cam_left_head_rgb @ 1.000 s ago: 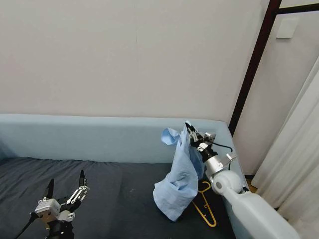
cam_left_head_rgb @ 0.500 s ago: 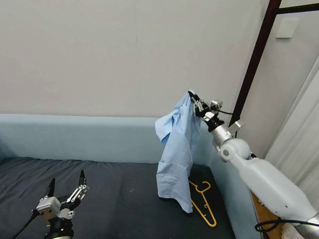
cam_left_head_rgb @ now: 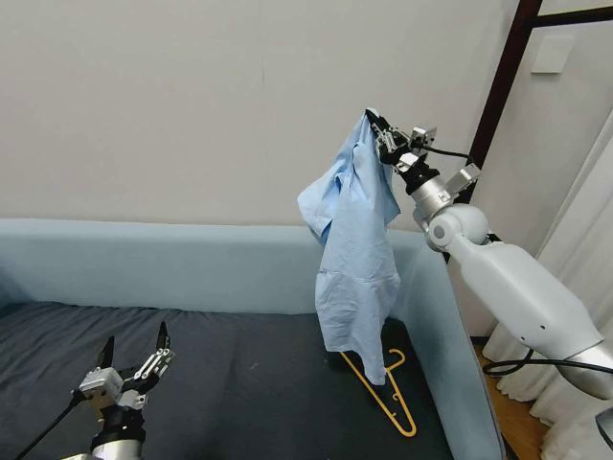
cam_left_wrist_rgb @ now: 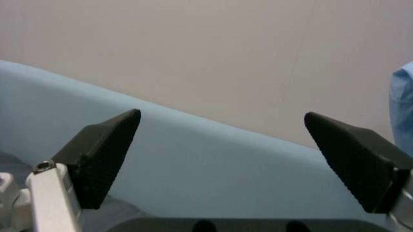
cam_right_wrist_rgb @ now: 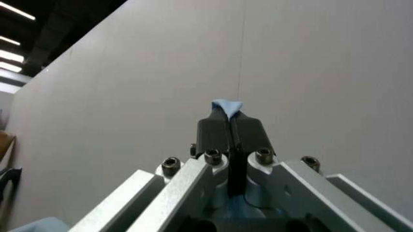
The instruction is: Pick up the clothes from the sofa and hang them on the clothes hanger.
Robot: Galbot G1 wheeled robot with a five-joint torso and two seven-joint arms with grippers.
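Observation:
A light blue shirt (cam_left_head_rgb: 356, 251) hangs free in the air in front of the wall, above the sofa's right end. My right gripper (cam_left_head_rgb: 375, 126) is shut on its top edge, held high; a tip of blue cloth (cam_right_wrist_rgb: 227, 106) pokes out between the closed fingers (cam_right_wrist_rgb: 248, 133). A yellow clothes hanger (cam_left_head_rgb: 385, 385) lies flat on the dark sofa seat (cam_left_head_rgb: 230, 383), partly behind the shirt's hem. My left gripper (cam_left_head_rgb: 131, 365) sits low over the seat's left part, open and holding nothing; its two black fingers (cam_left_wrist_rgb: 103, 150) stand wide apart.
The sofa has a pale blue backrest (cam_left_head_rgb: 192, 264) and right armrest (cam_left_head_rgb: 442, 383). A dark vertical pole (cam_left_head_rgb: 493, 105) with a crossbar rises behind my right arm. White curtains (cam_left_head_rgb: 575, 287) hang at the far right.
My right gripper has lifted the shirt well upward and slightly right; the shirt now hangs clear of the seat, uncovering more of the hanger. The left gripper stays low.

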